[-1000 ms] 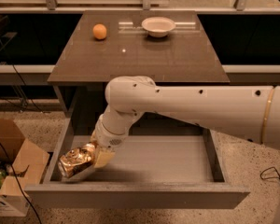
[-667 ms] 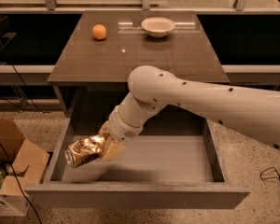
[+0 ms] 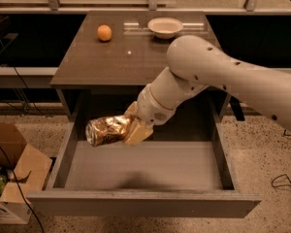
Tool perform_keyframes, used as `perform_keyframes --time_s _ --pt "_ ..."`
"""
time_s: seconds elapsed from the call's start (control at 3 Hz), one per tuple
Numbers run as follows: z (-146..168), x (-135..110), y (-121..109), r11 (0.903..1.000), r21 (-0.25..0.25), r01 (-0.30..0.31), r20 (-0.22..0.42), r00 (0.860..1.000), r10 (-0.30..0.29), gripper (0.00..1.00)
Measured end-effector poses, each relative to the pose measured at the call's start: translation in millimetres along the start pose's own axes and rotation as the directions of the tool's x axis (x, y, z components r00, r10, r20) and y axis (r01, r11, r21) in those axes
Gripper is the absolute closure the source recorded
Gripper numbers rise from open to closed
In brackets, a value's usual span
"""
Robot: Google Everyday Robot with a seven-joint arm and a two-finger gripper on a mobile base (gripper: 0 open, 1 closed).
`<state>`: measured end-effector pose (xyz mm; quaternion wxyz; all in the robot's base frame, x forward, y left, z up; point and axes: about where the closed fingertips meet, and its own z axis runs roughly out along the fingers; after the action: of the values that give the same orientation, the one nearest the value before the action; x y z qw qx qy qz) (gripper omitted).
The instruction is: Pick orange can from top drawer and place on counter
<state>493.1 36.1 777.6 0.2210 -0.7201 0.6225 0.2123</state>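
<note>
My gripper [image 3: 128, 128] is shut on the orange can [image 3: 107, 129], a crinkled gold-brown metallic can held on its side. It hangs in the air above the left half of the open top drawer [image 3: 145, 166], below the front edge of the counter [image 3: 136, 57]. The drawer's grey floor under it is bare, with the arm's shadow near the front panel. My white arm reaches in from the right and crosses over the counter's front right part.
On the counter's far side sit a round orange fruit [image 3: 104, 32] and a white bowl [image 3: 165, 26]. An open cardboard box [image 3: 12, 174] stands on the floor left of the drawer. Black cables lie on the floor at left and right.
The gripper has lifted the can from the drawer's left floor, up and to the right. The arm has swung upward toward the counter.
</note>
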Motion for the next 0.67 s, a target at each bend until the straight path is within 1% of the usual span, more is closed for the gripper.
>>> perform_keyframes --time_s 0.33,0.67 --pt "-58.2 -10.5 -8.5 0.9975 0.071 0.001 0.036 0.999 -0.004 1.0" --pt "-65.5 -15.0 -11.9 0.9965 0.083 0.006 0.043 0.999 -0.009 1.0"
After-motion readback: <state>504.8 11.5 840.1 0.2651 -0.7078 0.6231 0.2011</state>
